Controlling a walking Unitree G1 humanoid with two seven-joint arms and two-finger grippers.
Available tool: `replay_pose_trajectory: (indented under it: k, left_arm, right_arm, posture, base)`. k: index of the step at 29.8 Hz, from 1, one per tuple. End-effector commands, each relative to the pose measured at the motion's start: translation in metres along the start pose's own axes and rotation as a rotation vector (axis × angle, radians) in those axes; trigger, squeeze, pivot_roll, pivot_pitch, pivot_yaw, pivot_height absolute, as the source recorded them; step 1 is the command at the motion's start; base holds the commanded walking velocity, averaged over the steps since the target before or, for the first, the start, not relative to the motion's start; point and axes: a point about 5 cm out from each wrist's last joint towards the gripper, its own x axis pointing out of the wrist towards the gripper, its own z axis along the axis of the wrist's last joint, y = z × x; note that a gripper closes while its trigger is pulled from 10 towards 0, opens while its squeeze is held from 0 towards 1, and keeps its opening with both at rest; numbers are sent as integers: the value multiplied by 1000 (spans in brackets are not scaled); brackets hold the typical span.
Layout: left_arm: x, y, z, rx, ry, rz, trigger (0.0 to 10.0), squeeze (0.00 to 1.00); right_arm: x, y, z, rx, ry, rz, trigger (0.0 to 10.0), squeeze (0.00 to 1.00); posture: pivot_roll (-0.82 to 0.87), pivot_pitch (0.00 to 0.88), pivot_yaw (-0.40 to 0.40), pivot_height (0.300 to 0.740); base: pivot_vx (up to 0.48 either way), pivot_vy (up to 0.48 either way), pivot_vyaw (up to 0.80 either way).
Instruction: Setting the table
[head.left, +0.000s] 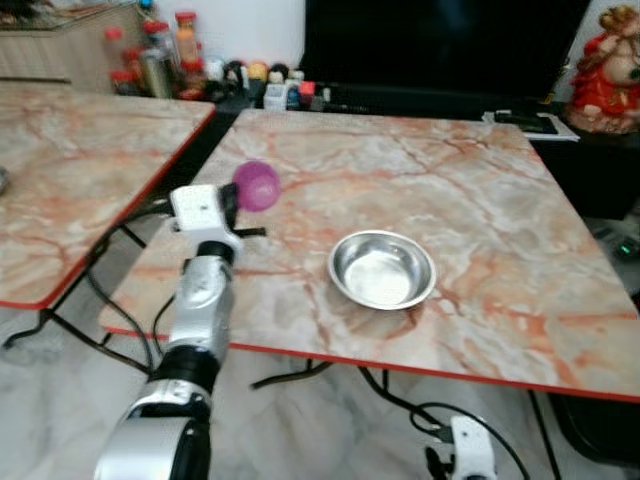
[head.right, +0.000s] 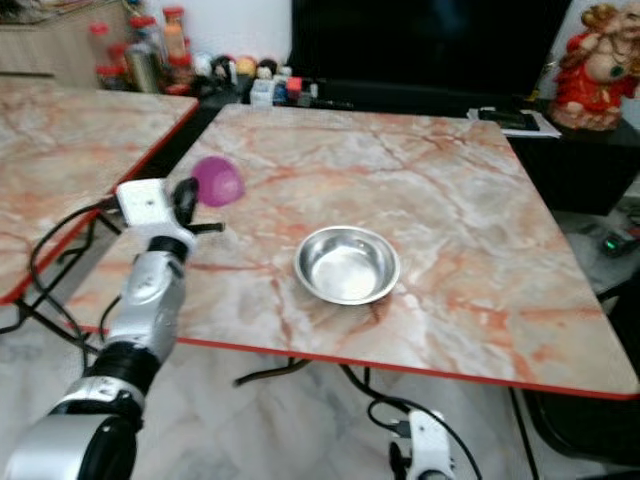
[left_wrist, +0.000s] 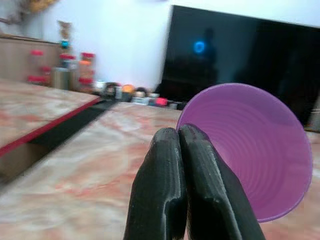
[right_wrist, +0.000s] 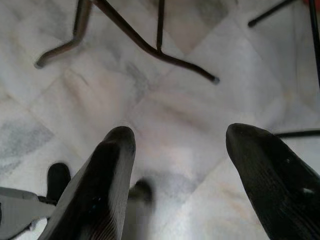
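A purple plastic cup (head.left: 257, 186) hangs tilted above the left part of the marble table (head.left: 480, 200), its rim pinched in my left gripper (head.left: 232, 197). The left wrist view looks into the cup (left_wrist: 250, 150), with both black fingers (left_wrist: 175, 190) pressed together on its edge. A shiny steel bowl (head.left: 382, 270) sits upright on the table, to the right of the cup and nearer the front edge. My right gripper (right_wrist: 180, 165) hangs low beside the table, open, with bare marble floor under it.
A second marble table (head.left: 70, 170) stands to the left across a narrow gap. Bottles and jars (head.left: 160, 55) line the back left, a dark TV screen (head.left: 440, 40) the back wall, a red figurine (head.left: 605, 75) the back right. Cables and table legs (right_wrist: 150, 45) cross the floor.
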Motion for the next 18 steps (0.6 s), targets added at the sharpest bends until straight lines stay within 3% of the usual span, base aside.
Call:
replay_pose_trajectory:
  k: [1, 18]
  left_arm:
    - [2, -5, 1, -18, 2, -31, 10000, 0]
    - [4, 12, 5, 0, 13, -9, 10000, 0]
  right_arm:
    - [0, -1, -1, 3, 3, -2, 10000, 0]
    - [0, -2, -1, -11, 9, -21, 10000, 0]
  posture:
    - [-52, 0, -30, 740]
    - [-48, 0, -32, 740]
  base:
    - [0, 0, 0]
    - [0, 0, 0]
